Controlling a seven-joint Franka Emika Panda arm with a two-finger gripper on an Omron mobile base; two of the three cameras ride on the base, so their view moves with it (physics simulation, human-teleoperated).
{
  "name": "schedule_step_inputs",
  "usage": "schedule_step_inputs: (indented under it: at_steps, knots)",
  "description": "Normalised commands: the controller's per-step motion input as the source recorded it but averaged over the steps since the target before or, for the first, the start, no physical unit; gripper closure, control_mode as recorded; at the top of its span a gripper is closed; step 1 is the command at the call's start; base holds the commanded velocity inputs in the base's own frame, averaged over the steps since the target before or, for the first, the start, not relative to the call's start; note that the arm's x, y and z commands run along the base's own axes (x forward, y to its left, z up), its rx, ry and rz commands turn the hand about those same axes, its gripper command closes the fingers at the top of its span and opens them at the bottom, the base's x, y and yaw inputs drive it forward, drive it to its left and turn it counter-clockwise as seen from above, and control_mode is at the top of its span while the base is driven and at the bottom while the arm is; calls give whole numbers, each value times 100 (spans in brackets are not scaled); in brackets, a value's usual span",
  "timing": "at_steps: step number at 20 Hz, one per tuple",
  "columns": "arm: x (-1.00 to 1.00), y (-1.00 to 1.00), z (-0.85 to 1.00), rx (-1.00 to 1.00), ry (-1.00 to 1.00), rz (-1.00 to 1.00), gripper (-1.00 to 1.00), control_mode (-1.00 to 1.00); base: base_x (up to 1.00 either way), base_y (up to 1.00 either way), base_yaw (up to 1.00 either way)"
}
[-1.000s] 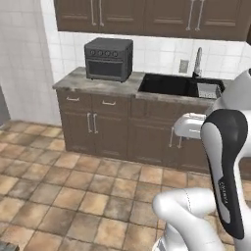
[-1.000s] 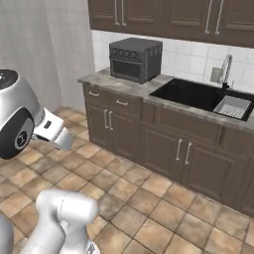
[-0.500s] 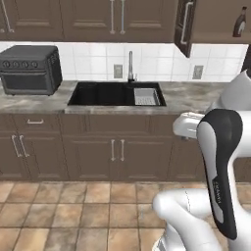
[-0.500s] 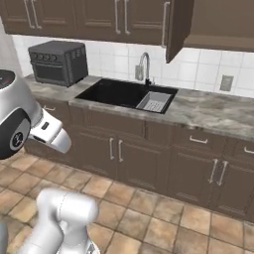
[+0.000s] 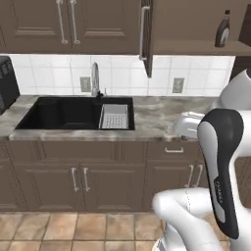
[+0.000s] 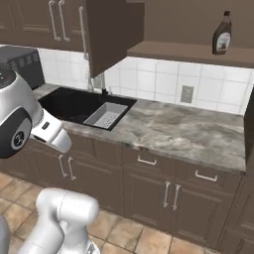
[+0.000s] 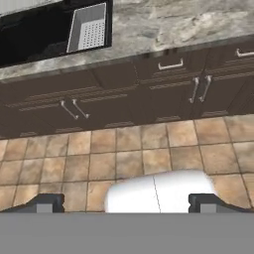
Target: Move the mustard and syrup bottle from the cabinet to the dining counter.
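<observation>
Syrup bottle (image 6: 222,33) is seen upright on the open cabinet (image 6: 188,49) shelf, at one o'clock, well above the released gripper (image 7: 126,202).

Brown kitchen, basically
Dark brown cabinet (image 6: 114,30), dark brown syrup bottle (image 6: 222,34) with pale label, grey-brown marbled counter (image 6: 188,131), black sink (image 5: 73,112), white tiles (image 5: 54,73).

Black sink (image 5: 73,112) in marbled top; grey strainer basket (image 5: 114,116) inside; faucet (image 5: 95,78) behind

open cabinet (image 6: 188,52) shelf, syrup bottle (image 6: 222,33) standing upright on it
</observation>
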Motion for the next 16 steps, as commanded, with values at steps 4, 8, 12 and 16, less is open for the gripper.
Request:
schedule_step_inputs:
  at_steps: [4,8,12,16]
  knots:
    - [0,0,0,0,0,0,-100,100,76,-100,0]
    - [0,0,0,0,0,0,-100,100,69,-93,0]
    - [0,0,0,0,0,0,-100,100,77,-41,-4]
    - [0,0,0,0,0,0,-100,100,90,17,-24]
